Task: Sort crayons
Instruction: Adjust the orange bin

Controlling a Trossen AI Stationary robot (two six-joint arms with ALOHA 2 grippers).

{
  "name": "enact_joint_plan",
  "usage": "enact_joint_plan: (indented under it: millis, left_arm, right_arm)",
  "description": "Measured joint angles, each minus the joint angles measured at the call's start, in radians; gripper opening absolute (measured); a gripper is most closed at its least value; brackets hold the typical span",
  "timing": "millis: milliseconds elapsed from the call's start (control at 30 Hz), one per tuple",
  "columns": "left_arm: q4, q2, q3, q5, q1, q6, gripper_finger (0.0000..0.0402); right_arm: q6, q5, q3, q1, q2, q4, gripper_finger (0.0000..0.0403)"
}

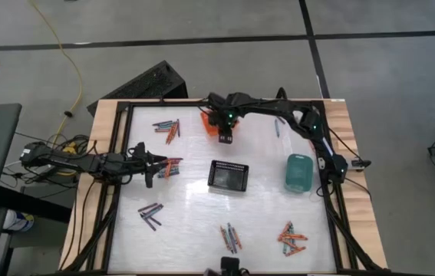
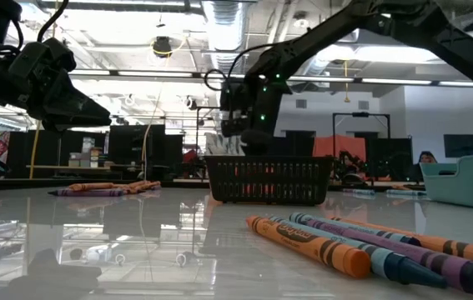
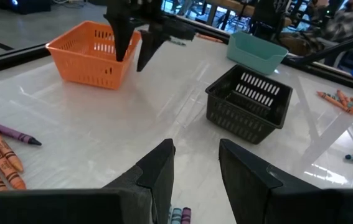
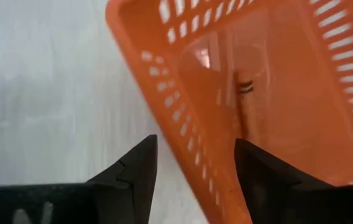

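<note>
Right gripper [image 4: 192,180] hangs over the near rim of the orange basket [image 4: 301,106], jaws spread wide and holding nothing; one orange crayon [image 4: 243,93] lies inside the basket just ahead of its fingertips. Left gripper [image 3: 195,168] hovers well above the table [image 1: 263,222], jaws parted, nothing between them; a cluster of crayons [image 1: 169,169] lies directly beneath and beside it. The black basket [image 1: 229,176] stands ahead of the left gripper, well apart.

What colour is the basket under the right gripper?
Orange. The basket shows best in the right wrist view, directly below the open right gripper.
</note>
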Motion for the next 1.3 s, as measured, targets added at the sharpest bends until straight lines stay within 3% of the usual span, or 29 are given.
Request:
enact_joint_plan:
  millis: [500,1300]
  left_arm:
    - [0.0,0.0,0.0,0.0,0.0,0.0,0.0116]
    - [0.0,0.0,0.0,-0.001,0.0,0.0,0.0116]
  right_arm:
    - [0.083,-0.003,0.0,-0.017,-0.003,-0.009,0.0115]
    - [0.278,-0.028,0.0,-0.023,-0.003,-0.032,0.0107]
